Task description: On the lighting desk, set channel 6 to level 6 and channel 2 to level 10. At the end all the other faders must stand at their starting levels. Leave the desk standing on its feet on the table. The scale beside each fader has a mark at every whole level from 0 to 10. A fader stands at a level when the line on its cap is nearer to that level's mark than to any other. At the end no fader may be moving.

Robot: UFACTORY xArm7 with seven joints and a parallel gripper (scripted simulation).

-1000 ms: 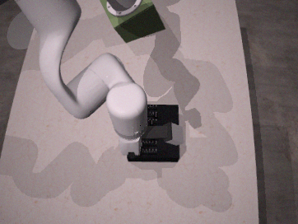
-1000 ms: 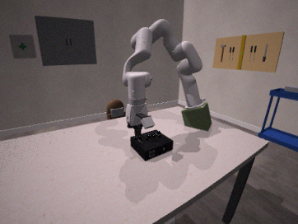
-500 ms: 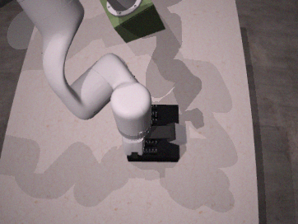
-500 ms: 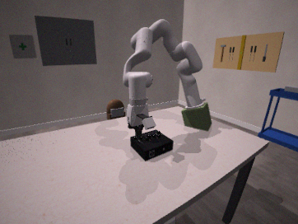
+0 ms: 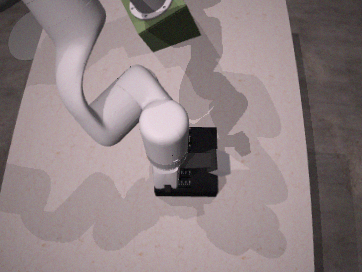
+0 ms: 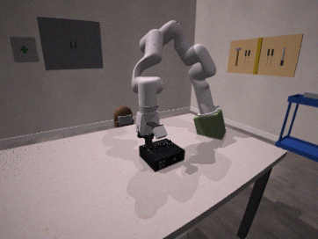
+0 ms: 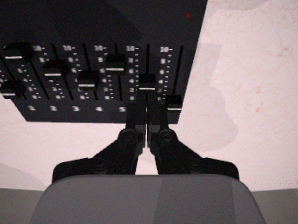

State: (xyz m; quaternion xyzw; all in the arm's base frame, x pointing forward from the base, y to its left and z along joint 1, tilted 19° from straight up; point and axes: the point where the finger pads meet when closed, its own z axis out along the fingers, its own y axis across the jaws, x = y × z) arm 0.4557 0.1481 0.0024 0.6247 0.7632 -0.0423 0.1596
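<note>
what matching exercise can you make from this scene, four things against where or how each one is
Things:
1. black lighting desk with faders
2. green block pedestal
3. blue metal cart
4. black two-finger gripper

Place or state:
a. off the table, by the right wall
b. shut, holding nothing
c. on the table, under the wrist
d. at the table's far edge, bearing the arm

Pairs: 1-c, 2-d, 3-a, 4-b
</note>
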